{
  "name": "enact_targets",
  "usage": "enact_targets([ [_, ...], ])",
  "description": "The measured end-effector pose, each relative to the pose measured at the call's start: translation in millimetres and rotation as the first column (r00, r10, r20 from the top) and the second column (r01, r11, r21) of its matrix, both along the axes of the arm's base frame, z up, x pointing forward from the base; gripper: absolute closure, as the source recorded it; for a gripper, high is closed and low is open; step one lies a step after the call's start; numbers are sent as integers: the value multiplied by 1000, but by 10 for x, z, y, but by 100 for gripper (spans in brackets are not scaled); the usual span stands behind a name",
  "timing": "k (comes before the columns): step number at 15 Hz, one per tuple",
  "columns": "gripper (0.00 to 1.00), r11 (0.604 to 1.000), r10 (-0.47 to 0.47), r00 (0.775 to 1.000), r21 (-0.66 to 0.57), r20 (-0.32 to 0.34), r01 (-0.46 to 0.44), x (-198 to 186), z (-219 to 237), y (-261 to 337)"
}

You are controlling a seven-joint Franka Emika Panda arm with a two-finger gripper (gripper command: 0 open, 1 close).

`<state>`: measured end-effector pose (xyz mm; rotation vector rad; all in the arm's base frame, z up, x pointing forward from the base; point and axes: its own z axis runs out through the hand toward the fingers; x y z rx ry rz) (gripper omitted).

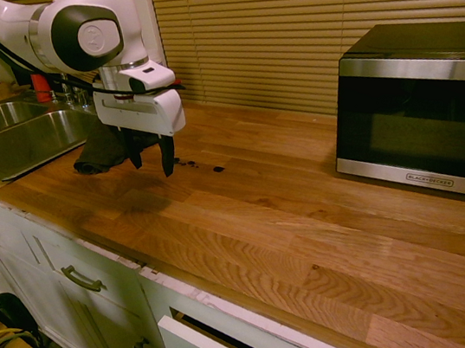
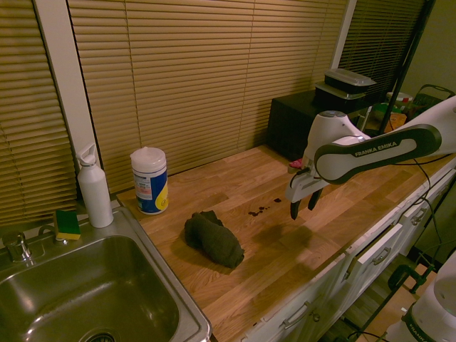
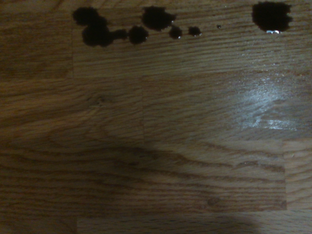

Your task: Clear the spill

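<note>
Spill [image 3: 157, 18] on wood counter [image 2: 285, 235], robot fingers [image 2: 315, 199] spread w/ nothing gripped, sponge [image 2: 68, 225] by sink [image 2: 92, 292]

Microwave [image 1: 421, 119] cut off by the first exterior view's right edge.

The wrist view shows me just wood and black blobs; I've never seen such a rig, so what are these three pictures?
You are driving one white robot arm ending in a two-finger gripper. Two pictures come from cameras outside the robot, on opposite sides of the arm; the third comes from a camera on its wrist, looking closely at the wooden counter.

The blobs are the spill, dark spots in a rough row. A dark crumpled cloth lies between them and the sink. Near the blinds stand a wipes tub and, farther along, a microwave.

The gripper is open above the counter and holds nothing.
</note>
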<state>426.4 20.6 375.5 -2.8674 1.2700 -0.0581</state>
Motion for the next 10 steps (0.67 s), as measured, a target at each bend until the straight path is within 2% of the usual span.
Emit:
enact_targets([
  [4,0,1000,8,1000,8,10,-8,26,35,51],
  [10,0,997,74,993,26,93,-77,234,403,530],
])
